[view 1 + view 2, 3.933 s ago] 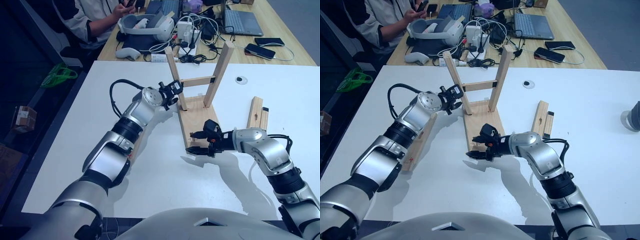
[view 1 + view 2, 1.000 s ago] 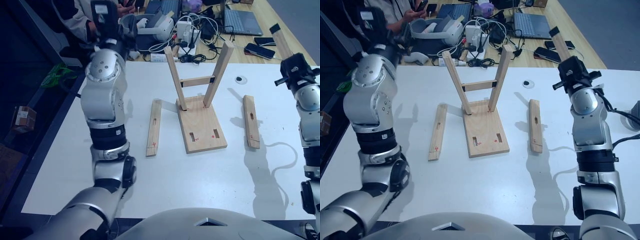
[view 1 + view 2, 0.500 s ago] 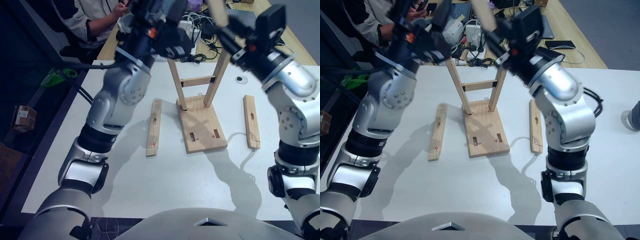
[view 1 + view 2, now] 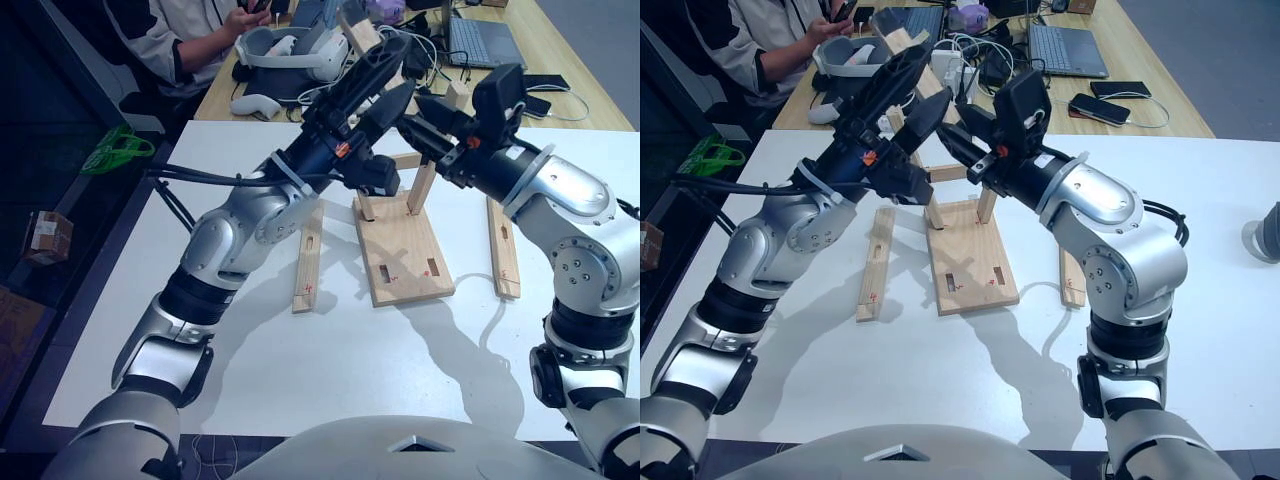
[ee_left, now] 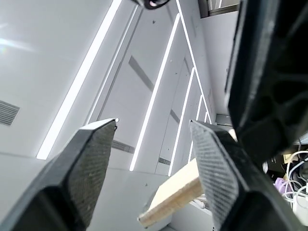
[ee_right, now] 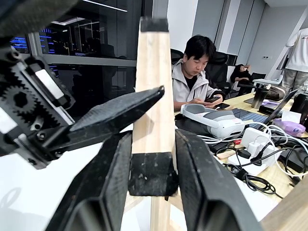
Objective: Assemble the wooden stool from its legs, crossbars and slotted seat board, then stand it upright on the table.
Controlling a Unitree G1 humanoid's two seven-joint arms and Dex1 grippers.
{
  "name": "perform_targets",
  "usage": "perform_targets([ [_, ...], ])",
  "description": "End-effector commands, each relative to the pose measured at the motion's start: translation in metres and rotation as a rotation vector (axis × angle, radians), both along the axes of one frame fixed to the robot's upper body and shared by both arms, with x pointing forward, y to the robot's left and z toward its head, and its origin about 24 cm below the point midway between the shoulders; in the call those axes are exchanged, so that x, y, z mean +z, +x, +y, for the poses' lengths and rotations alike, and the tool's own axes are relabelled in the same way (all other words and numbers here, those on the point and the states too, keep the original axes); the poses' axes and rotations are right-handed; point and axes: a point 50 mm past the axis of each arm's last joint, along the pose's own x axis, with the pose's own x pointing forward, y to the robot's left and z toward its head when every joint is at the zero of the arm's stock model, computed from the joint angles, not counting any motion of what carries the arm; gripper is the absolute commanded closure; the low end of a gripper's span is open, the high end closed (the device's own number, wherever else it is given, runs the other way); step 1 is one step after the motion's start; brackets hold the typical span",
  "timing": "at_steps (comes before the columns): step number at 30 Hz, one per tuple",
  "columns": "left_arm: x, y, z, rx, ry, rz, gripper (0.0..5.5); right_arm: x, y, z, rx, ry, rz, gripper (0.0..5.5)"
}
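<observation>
seat board [image 4: 400, 255]: pale wood, two open slots at near end, flat on table [image 4: 300, 350] | standing legs [image 4: 421, 188]: set in far end, joined by fitted crossbar [image 4: 950, 172] | left loose leg [image 4: 308, 255], right loose leg [image 4: 502, 245]: slotted, flat, one each side of board | free crossbar [image 6: 153, 86]: dark-capped, clamped in right gripper [image 6: 153, 144], raised off table

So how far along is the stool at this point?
Done: two legs stand in the seat board. In hand: the right gripper is shut on a wooden bar held up in the air, the open left gripper close beside it. Left: two slotted legs lie loose either side of the board, its two near slots are empty, and the board lies flat, legs up.
</observation>
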Motion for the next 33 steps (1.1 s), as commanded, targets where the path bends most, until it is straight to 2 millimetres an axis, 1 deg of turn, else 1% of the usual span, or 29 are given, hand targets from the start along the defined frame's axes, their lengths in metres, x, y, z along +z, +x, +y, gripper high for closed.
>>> perform_targets([
  [1,-0.023,-0.002,0.009,-0.005,0.132,0.065,2.64,0.009,-0.004,0.003,0.036,0.009,-0.031,4.22],
  [7,-0.026,-0.004,0.026,-0.009,0.187,0.062,2.64,0.004,-0.003,-0.005,-0.006,-0.032,-0.020,4.22],
  [10,-0.028,-0.005,0.029,-0.015,0.222,0.063,2.64,0.004,-0.002,-0.007,-0.017,-0.038,-0.016,4.22],
  [13,-0.023,-0.003,0.025,-0.007,0.203,0.048,2.64,0.002,-0.004,-0.004,0.010,-0.042,0.002,4.22],
  [18,-0.016,0.002,0.022,0.040,0.168,0.032,2.64,-0.007,-0.011,0.001,0.036,-0.051,0.064,4.22],
  [22,-0.020,0.004,0.020,0.054,0.179,0.046,2.64,-0.012,-0.014,0.004,0.037,-0.058,0.091,4.22],
  [28,-0.027,-0.001,0.009,0.013,0.215,0.079,2.64,-0.013,-0.010,0.006,0.008,-0.059,0.106,4.22],
  [29,-0.028,-0.001,0.007,0.007,0.223,0.082,2.84,-0.013,-0.009,0.006,0.004,-0.058,0.107,4.22],
  [30,-0.029,-0.002,0.006,0.000,0.231,0.083,2.89,-0.013,-0.009,0.007,0.000,-0.058,0.108,4.22],
  [31,-0.029,-0.002,0.004,-0.005,0.238,0.083,3.10,-0.013,-0.008,0.007,-0.003,-0.058,0.109,4.22],
  [33,-0.029,-0.001,0.003,-0.007,0.247,0.085,3.31,-0.013,-0.008,0.008,-0.006,-0.060,0.110,4.22],
])
